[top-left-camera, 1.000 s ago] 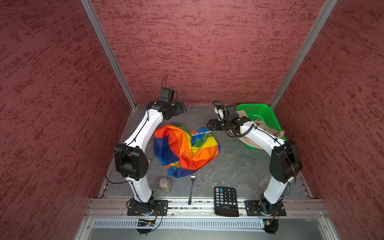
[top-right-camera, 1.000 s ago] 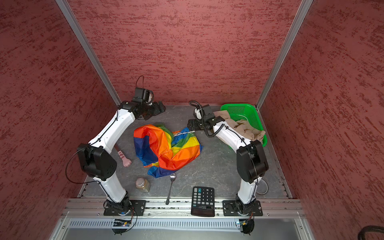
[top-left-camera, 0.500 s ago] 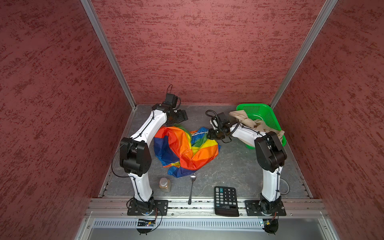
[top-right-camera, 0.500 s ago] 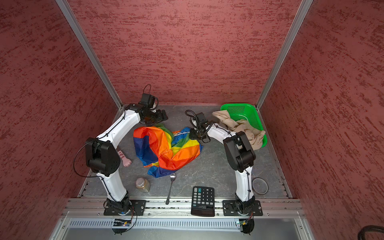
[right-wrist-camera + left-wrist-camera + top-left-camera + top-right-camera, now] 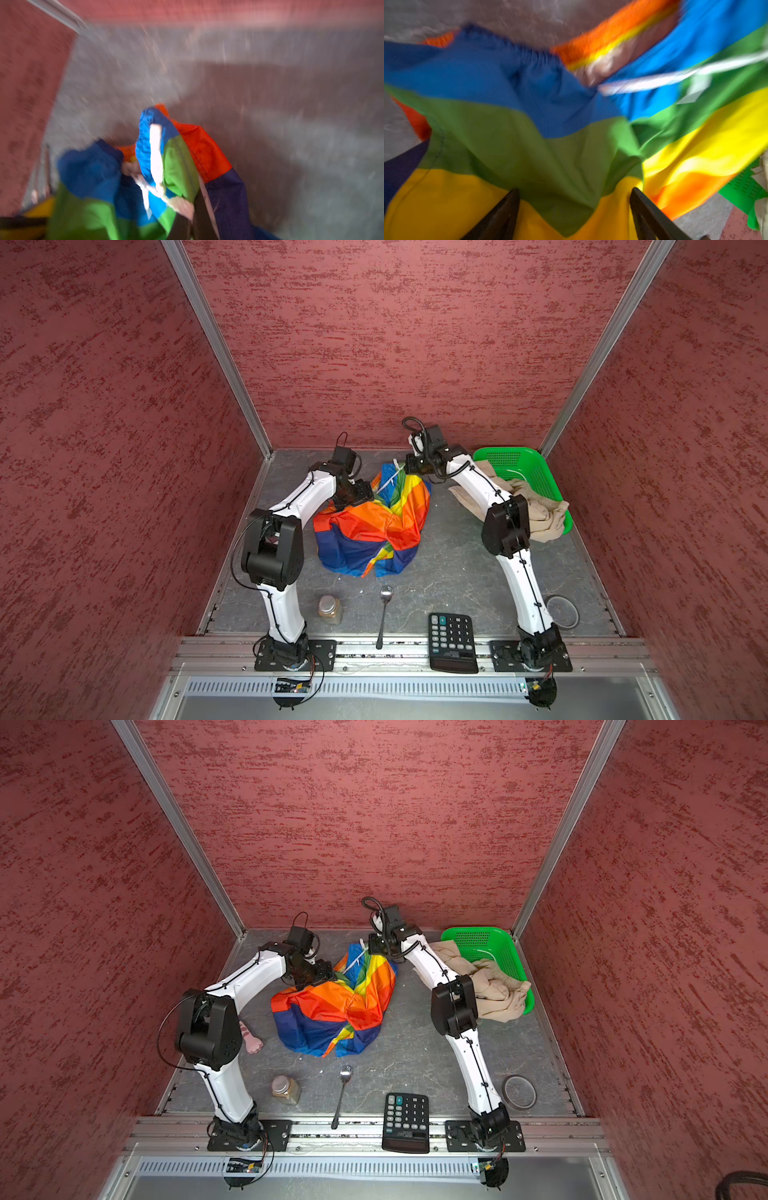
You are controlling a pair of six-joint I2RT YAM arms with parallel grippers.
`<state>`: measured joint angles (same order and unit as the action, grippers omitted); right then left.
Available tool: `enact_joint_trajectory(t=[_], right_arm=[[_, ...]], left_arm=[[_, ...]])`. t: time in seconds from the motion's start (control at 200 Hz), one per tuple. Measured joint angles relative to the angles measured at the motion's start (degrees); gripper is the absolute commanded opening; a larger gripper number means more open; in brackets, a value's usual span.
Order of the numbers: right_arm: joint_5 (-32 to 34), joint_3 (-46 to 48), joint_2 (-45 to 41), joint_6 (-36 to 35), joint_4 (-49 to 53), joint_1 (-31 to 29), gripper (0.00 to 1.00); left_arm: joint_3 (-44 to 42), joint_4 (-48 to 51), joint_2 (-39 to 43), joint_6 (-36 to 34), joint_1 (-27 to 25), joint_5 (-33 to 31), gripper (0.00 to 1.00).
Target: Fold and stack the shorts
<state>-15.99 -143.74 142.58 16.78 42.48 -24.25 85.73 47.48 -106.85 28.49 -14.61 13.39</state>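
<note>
Shorts, two pairs: beige pair (image 5: 540, 514) slumped over green basket (image 5: 509, 460) at right; rainbow pair (image 5: 374, 526) crumpled mid-frame.
Judged light and limp; rainbow likely slippery, best pinched at waistband. Upper edge clamped in right gripper (image 5: 405, 470); left gripper (image 5: 574, 190) jaws wide over the fabric.

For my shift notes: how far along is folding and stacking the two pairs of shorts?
Done: nothing, neither pair is folded. In hand: the right gripper is shut on the far edge of the rainbow shorts; the left gripper is open over the same crumpled cloth. Left: fold them, fold the beige shorts bunched over the rim of the green basket, then stack both.
</note>
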Motion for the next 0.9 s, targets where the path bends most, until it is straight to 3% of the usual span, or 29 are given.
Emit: enact_joint_trajectory(t=[0.06,0.185,0.291,0.361,0.441,0.496,0.716,0.827,0.902], right_arm=[[0.02,-4.90,0.70,0.63,-0.66,0.09,0.04],[-0.26,-5.92,-0.44,2.71,-4.35,0.09,0.55],[-0.28,-2.56,-1.51,3.10,-6.05,-0.04,0.76],[0.33,0.11,-2.08,2.69,-5.64,-0.37,0.82],[3.04,4.24,-3.80,1.07,-4.72,-1.11,0.86],[5.68,9.73,-6.69,-0.39,-4.35,-2.01,0.89],[15.30,46.82,-34.16,-5.07,-11.58,-10.73,0.98],[17.29,57.92,-45.07,-7.26,-16.72,-16.76,0.99],[18.05,61.57,-47.71,-8.61,-18.78,-20.57,0.99]], left_arm=[[-1.60,-0.72,0.70,0.20,-0.02,1.14,0.77],[-4.74,-2.19,2.43,1.05,-0.20,3.17,0.71],[-6.60,-3.10,3.52,1.79,-0.22,3.76,0.62],[-7.32,-3.98,3.82,2.56,-0.17,4.68,0.62],[-7.50,-5.14,3.85,3.04,-0.15,5.97,0.78],[-7.50,-5.55,3.89,4.20,-0.02,6.47,0.82],[-7.19,-6.78,6.69,5.66,2.97,8.26,0.85],[-6.03,-7.72,9.16,6.47,6.51,7.98,0.86],[-4.66,-8.07,9.79,6.67,8.61,6.54,0.86]])
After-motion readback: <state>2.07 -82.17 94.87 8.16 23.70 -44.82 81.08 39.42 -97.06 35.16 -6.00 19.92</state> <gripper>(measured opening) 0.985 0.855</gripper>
